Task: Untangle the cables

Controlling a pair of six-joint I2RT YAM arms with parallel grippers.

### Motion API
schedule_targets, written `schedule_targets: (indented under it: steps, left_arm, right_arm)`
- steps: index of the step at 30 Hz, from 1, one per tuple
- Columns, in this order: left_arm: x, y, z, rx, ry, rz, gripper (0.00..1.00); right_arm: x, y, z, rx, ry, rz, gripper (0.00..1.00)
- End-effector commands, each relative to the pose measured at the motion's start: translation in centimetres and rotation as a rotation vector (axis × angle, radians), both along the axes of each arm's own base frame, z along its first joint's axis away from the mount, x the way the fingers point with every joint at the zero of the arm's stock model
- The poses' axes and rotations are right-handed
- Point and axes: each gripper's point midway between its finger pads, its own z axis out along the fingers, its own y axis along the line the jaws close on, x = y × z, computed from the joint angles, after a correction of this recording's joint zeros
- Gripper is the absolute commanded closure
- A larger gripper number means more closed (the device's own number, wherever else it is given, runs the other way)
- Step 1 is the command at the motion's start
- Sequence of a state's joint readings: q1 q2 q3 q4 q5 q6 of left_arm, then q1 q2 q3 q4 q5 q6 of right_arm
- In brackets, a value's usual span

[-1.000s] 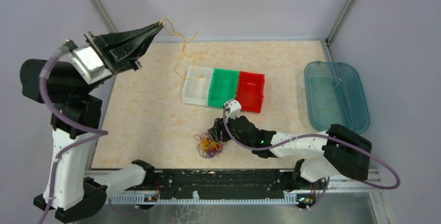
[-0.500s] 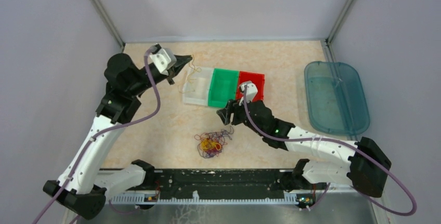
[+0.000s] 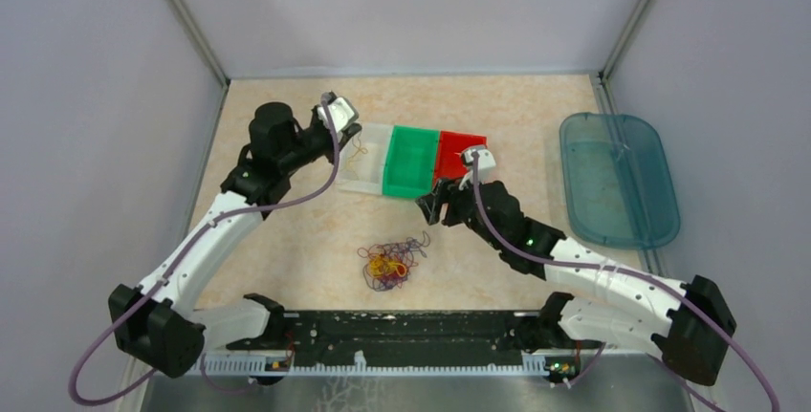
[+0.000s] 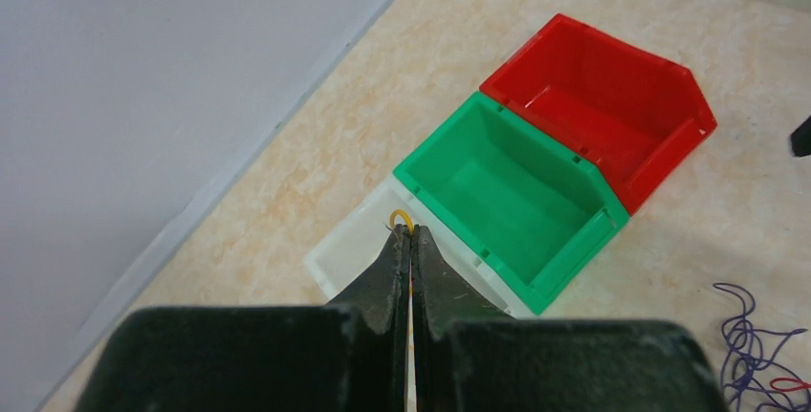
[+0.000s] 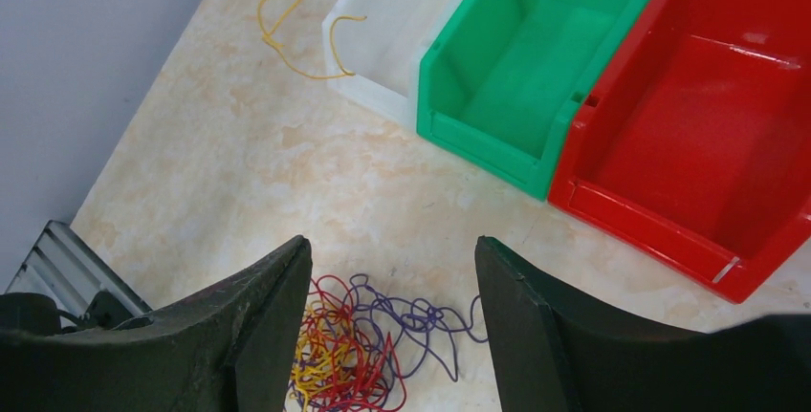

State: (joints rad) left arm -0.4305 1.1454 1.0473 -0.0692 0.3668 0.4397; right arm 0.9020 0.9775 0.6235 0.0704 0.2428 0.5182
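Observation:
A tangle of red, yellow and purple cables (image 3: 390, 266) lies on the table in front of the bins; the right wrist view shows it (image 5: 354, 364) below my open right gripper (image 5: 392, 245). That gripper (image 3: 430, 209) hovers between the tangle and the red bin, holding nothing. My left gripper (image 3: 356, 130) is shut on one yellow cable (image 4: 402, 216), a small loop poking out at the tips (image 4: 411, 232). It hangs over the white bin (image 3: 349, 185). The yellow cable (image 5: 287, 20) dangles from the gripper.
White bin (image 4: 354, 249), green bin (image 3: 411, 159) and red bin (image 3: 457, 144) stand side by side at mid-table. A teal tray (image 3: 617, 178) sits at the right edge. Grey walls with metal posts close in the table.
The left arm swung down from high at the left, carrying the yellow cable to the white bin. The right gripper lifted off the tangle toward the red bin and opened a little wider.

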Motion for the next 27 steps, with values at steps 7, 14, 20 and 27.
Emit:
schedule_targets:
  steps: [7,14,20,27]
  left_arm:
    - [4.2,1.1,-1.2,0.000,-0.006,0.063,1.00]
    - [6.3,0.6,0.0,-0.017,0.001,0.060,1.00]
    - [7.6,0.0,0.8,-0.030,0.003,0.056,1.00]
    - [7.3,0.5,-4.1,0.045,0.047,0.058,1.00]
  right_arm:
    - [0.4,-0.9,2.3,0.043,-0.044,-0.042,0.36]
    - [0.6,0.0,2.5,0.081,-0.039,-0.031,0.36]
    - [1.0,1.2,2.7,0.086,-0.031,-0.006,0.37]
    - [1.1,1.5,3.1,0.110,-0.040,-0.002,0.37]
